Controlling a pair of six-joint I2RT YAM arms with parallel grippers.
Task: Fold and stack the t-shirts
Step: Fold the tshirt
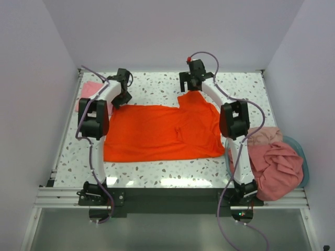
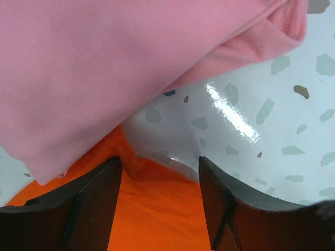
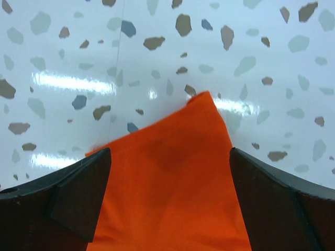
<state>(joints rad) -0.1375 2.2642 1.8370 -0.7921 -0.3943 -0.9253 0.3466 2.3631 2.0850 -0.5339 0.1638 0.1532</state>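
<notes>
Terrazzo table [image 1: 157, 86] bears orange t-shirt [image 1: 157, 133]; right gripper [image 3: 170, 151] spread wide.

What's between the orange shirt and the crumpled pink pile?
The right robot arm rises between the orange-red cotton shirt and salmon-pink shirt pile, in top view.

The orange shirt [image 1: 157, 133] is a plain bright orange-red with no print. The pink shirt [image 1: 88, 93] is plain light pink, and its folded edge shows a deeper pink in the left wrist view. The heap [image 1: 275, 162] of shirts is dusty salmon-pink, paler on some folds. The tub [image 1: 306, 167] is teal. The desk [image 1: 157, 172] is glossy white terrazzo, flecked with grey, brown and slate-blue chips. The left tool [image 2: 158, 167] and right tool [image 3: 170, 157] are black. The arms [image 1: 94, 157] are black with white links. Their cables [image 1: 230, 209] are lilac. The walls [image 1: 172, 31] are pale lilac-grey.
</notes>
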